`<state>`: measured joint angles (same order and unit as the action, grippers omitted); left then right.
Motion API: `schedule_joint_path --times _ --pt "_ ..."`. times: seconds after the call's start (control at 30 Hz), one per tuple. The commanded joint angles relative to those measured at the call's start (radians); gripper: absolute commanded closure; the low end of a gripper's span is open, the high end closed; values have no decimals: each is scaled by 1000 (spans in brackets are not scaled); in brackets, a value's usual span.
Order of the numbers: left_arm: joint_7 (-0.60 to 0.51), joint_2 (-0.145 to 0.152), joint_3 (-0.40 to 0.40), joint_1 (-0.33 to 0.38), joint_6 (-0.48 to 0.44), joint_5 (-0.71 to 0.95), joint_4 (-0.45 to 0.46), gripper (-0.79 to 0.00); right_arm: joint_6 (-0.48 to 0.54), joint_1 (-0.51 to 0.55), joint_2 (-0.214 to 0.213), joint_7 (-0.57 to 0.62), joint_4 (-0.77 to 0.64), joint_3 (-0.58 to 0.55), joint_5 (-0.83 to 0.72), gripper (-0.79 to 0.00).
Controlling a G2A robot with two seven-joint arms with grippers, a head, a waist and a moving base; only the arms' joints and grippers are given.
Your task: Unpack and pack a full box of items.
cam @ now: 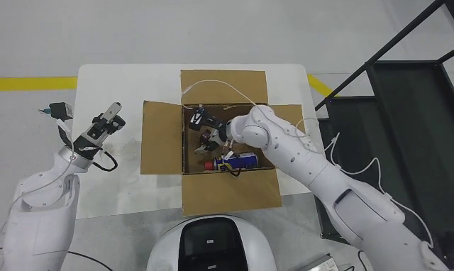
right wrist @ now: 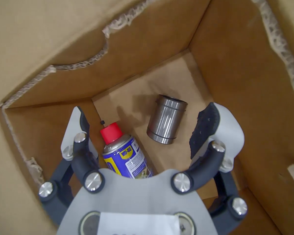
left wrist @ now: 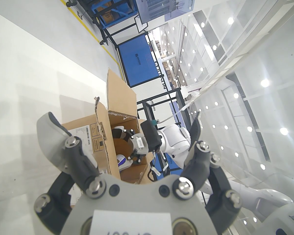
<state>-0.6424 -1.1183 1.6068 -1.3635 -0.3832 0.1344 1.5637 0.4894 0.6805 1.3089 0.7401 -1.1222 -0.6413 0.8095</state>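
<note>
Open cardboard box [cam: 223,83] at the middle of the white table [cam: 113,79], its four flaps folded outward; we see the right gripper [right wrist: 144,111] lowered inside the box, its fingers [right wrist: 208,123] spread wide and holding nothing. On the box floor lie two items. The spray can [right wrist: 123,155], blue and yellow with a red cap [right wrist: 111,133], rests on its side; in the top view we place it along the box wall nearest the robot, long axis running left to right, cap toward the robot's left. The metal cylinder [right wrist: 167,119] lies just beside the can but apart from it, its long axis at a clear angle to the can's, its open end pointing away from the gripper; both items sit between the spread fingers as the right wrist view shows them, touched by neither. The left gripper [cam: 110,118] hangs over bare table to the left of the box, well apart from it, directed toward it; we note its fingers [left wrist: 51,128] likewise wide apart and empty.
</note>
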Motion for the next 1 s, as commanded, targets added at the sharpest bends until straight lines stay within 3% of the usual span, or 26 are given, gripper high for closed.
schedule_joint_path --times 0.0,0.23,0.33,0.63,0.8,0.97 --pt "0 0 0 0 0 0 0 -785 -7 -12 12 -4 45 18 6 -785" --pt "0 0 0 0 0 0 0 -785 -30 -39 46 -26 147 60 34 -785" --pt "0 0 0 0 0 0 0 -785 -36 -45 60 -35 172 74 41 -745" --pt "0 0 0 0 0 0 0 -785 -57 -57 97 -45 260 94 27 -548" --pt "0 0 0 0 0 0 0 -785 -62 -65 113 -43 301 98 22 -477" --pt "0 0 0 0 0 0 0 -785 -62 -75 125 -34 332 101 28 -311"
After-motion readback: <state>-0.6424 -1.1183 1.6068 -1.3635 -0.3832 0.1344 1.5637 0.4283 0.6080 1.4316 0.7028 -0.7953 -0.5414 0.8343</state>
